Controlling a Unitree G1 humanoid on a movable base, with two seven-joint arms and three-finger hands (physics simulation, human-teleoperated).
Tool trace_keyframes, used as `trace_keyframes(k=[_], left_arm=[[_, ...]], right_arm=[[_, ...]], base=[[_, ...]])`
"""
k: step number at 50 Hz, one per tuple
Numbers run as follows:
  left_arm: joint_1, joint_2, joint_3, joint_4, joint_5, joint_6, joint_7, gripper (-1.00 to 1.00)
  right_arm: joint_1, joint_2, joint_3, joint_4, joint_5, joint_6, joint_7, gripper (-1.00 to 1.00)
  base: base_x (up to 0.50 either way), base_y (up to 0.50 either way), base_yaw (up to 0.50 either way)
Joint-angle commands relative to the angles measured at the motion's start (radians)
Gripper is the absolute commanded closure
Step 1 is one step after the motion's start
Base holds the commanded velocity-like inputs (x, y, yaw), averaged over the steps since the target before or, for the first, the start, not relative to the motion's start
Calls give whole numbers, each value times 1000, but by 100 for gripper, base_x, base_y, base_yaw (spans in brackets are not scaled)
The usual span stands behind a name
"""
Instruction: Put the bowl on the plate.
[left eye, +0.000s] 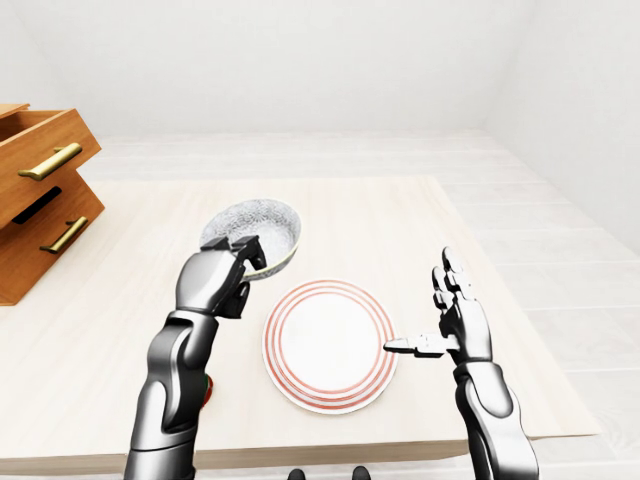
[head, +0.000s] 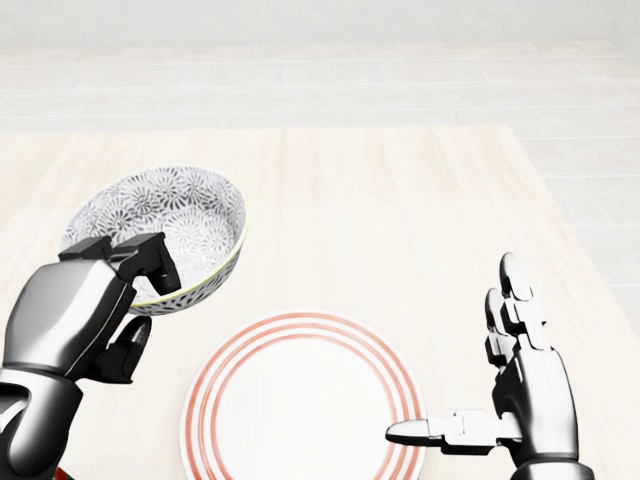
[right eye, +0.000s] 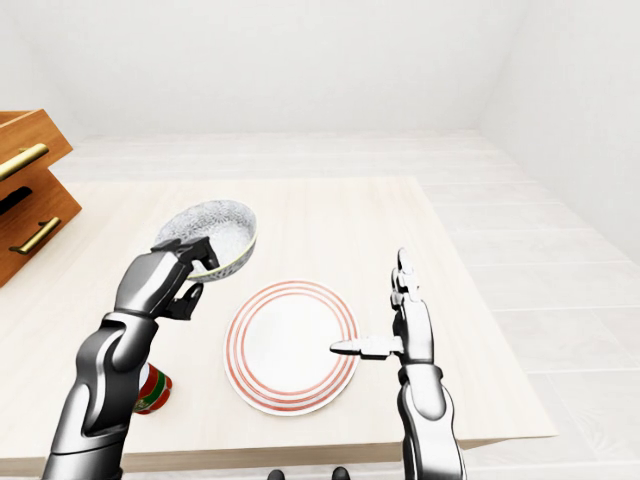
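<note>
A patterned grey-and-white bowl (head: 165, 228) hangs tilted above the table, up and left of the plate. My left hand (head: 120, 285) is shut on its near rim, fingers inside and thumb under. The white plate (head: 300, 400) with red rings lies flat on the table in the lower middle of the head view. My right hand (head: 490, 390) stands open just right of the plate, fingers up and thumb pointing over the plate's right rim, holding nothing.
A wooden drawer unit (left eye: 35, 200) with brass handles stands at the table's left. A small red-and-green object (right eye: 152, 390) sits on the table partly behind my left forearm. The table's near edge (left eye: 400, 450) runs just below the plate.
</note>
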Motion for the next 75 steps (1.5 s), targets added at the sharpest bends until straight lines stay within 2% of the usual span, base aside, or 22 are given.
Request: trace_keyframes(k=[1, 10, 12, 21, 27, 41, 48, 53, 67, 75], left_arm=[[55, -37, -11, -124, 54, 0, -27, 100], [130, -104, -77, -194, 85, 0, -44, 100], [135, -118, -82, -196, 65, 0, -57, 100], [147, -139, -151, -196, 117, 0, -53, 100], [170, -157, -197, -205, 136, 0, -48, 100], [167, -173, -269, -197, 168, 0, -43, 100], [192, -182, -311, -198, 184, 0, -30, 100], [198, -185, -324, -186, 177, 0, -24, 100], [196, -177, -356, -177, 199, 0, -7, 100], [230, -181, -375, -176, 198, 0, 7, 100]], right_arm=[[-13, -2, -6, 4, -2, 0, 3, -100], [10, 1, -11, 15, 1, 0, 7, -100], [12, 2, -11, 14, 0, 0, 7, -100], [27, 5, -14, 4, 2, 0, 9, -100], [39, 7, -16, 12, 3, -14, 10, -100], [62, 11, -24, 14, 5, -31, 14, -100], [62, 13, -24, 18, 8, -37, 15, -100], [62, 12, -25, 10, 8, -28, 16, -100], [83, 14, -27, 4, 8, -36, 17, -100], [77, 16, -30, 13, 7, -39, 14, -100]], base=[[0, 0, 0], [0, 0, 0], [0, 0, 0], [0, 0, 0], [0, 0, 0], [0, 0, 0], [0, 0, 0], [0, 0, 0], [0, 0, 0], [0, 0, 0]])
